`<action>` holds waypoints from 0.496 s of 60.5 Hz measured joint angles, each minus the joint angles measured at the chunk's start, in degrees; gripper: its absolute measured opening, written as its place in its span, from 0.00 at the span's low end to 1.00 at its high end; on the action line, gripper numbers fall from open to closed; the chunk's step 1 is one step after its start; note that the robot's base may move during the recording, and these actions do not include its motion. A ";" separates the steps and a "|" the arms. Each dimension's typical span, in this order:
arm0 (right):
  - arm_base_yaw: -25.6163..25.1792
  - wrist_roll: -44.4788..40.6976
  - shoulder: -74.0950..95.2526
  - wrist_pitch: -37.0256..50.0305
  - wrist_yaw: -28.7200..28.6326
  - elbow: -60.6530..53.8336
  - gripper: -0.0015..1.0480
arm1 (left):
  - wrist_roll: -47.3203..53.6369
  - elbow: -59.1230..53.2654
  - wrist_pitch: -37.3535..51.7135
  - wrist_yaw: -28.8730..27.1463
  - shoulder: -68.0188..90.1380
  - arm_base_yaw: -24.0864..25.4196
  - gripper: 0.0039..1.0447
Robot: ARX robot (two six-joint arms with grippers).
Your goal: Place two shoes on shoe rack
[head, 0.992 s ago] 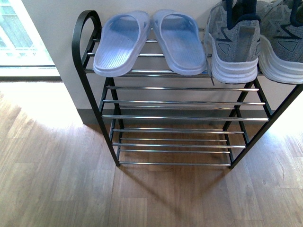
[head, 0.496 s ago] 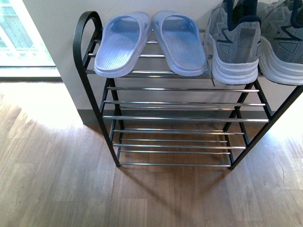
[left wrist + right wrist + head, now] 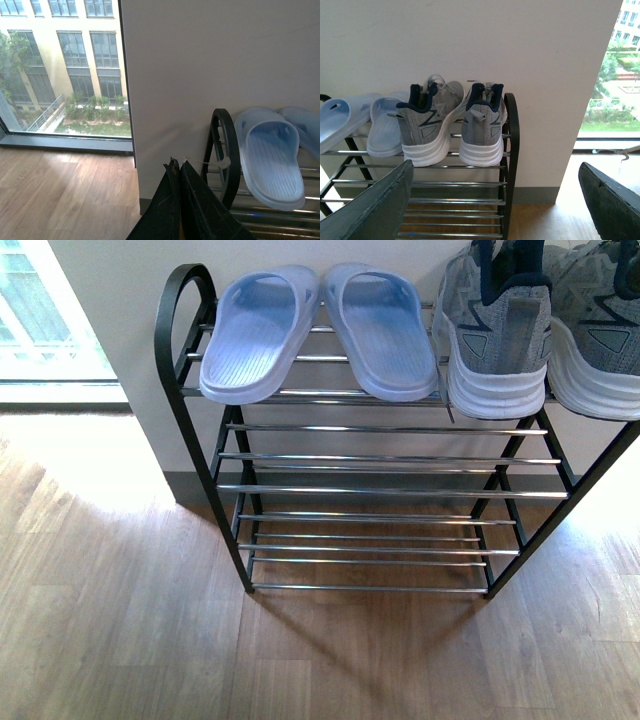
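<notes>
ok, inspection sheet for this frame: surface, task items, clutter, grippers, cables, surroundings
Surface: wood-look floor, bare where visible.
Shoe rack: upright against the wall; lower tiers hold nothing.
Grey sneakers: both on the top tier, side by side at the robot's right end, heels outward.
Light-blue slides: both on the top tier, left of the sneakers.
Clutter: nothing seen.
Left gripper: fingers together, holding nothing visible.
Right gripper: fingers wide apart, empty.
Cables: nothing seen.
Surroundings: white wall, floor-level window to the left, buildings outside.
</notes>
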 joint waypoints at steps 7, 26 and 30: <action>0.00 0.00 0.00 0.00 0.00 0.00 0.91 | 0.04 -4.00 1.68 1.53 -2.49 2.67 0.01; 0.00 0.00 0.00 0.00 -0.02 0.00 0.91 | 0.04 -7.91 -12.07 1.95 -19.91 2.71 0.01; 0.00 0.00 0.00 0.00 -0.02 0.00 0.91 | 0.04 -8.26 -14.03 1.95 -22.40 2.71 0.01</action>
